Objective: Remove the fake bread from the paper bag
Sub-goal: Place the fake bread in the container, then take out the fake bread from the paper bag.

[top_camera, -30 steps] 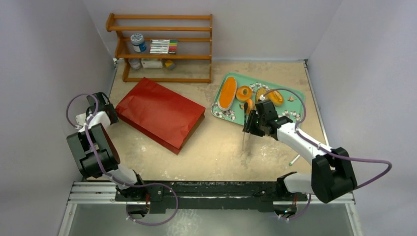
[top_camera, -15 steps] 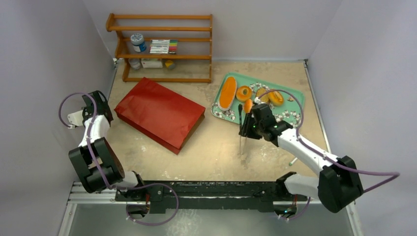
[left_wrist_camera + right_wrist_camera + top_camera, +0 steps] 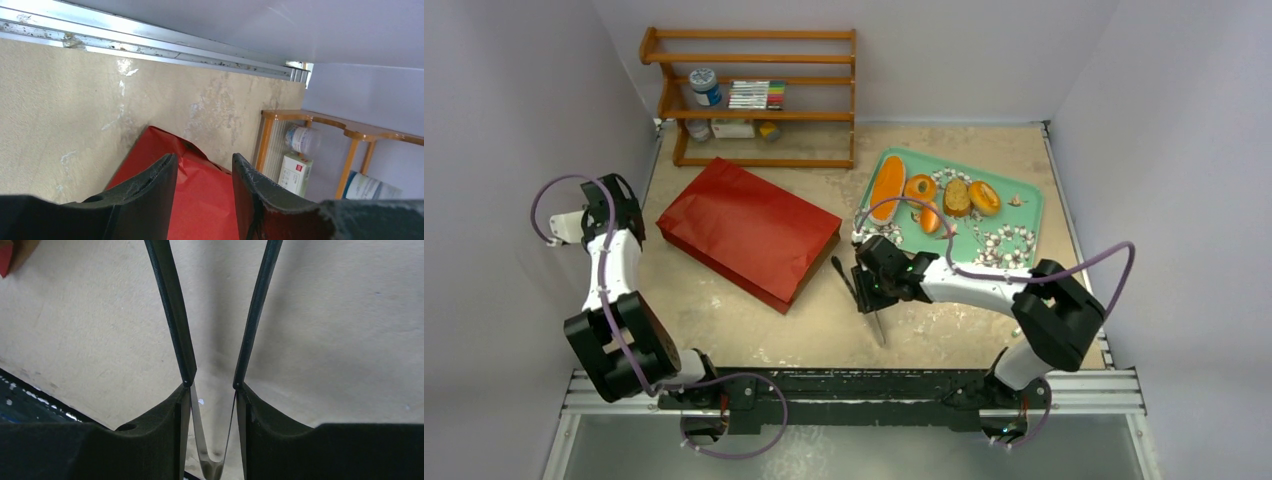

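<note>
The red paper bag (image 3: 749,232) lies flat on the table's left half, its brown-lined end facing the middle. Fake bread rests on the green tray (image 3: 1032,203): a long loaf (image 3: 886,187), a round bun (image 3: 920,188), a tan-faced slice (image 3: 957,196) and further pieces. My right gripper (image 3: 871,285) (image 3: 212,385) is shut on metal tongs (image 3: 172,315), whose black tips (image 3: 838,266) point toward the bag's end, a short gap away. My left gripper (image 3: 614,203) (image 3: 202,160) hovers open at the bag's far-left corner (image 3: 200,200), with nothing between its fingers. The bag's inside is hidden.
A wooden shelf (image 3: 754,95) with jars, boxes and markers stands at the back left, close behind the bag. Grey walls close in the table on three sides. The tray fills the back right.
My right arm has swung left with the tongs, from beside the tray to the table's middle near the bag. The left arm has drawn slightly left and back.
</note>
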Robot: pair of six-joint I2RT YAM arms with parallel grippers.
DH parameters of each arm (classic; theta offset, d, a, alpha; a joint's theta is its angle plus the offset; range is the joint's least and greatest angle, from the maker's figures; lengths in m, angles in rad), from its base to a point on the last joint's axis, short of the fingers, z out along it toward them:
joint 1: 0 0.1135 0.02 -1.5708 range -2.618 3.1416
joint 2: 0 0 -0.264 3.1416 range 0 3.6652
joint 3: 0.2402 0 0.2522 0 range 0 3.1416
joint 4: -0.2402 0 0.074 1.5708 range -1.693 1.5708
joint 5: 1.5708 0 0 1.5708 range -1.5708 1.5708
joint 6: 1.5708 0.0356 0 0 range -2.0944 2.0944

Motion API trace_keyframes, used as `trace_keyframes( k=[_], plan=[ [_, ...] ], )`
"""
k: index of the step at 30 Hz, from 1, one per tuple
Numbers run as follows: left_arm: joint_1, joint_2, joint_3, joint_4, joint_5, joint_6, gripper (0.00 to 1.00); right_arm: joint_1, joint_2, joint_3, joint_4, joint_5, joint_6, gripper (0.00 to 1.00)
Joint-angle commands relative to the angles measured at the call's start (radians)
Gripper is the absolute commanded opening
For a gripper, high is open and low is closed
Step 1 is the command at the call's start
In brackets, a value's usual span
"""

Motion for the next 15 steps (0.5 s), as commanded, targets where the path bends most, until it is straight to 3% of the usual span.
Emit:
trace_keyframes(
  k=[1,15],
  plan=[
    [0.007,-0.079,0.047,-0.055,0.027,0.052,0.44,0.051,0.027,0.06,0.047,0.0,-0.052,0.38],
    [0.007,-0.348,-0.062,-0.189,0.105,-0.033,0.46,0.153,0.102,0.157,-0.007,-0.008,-0.114,0.38]
  ],
)
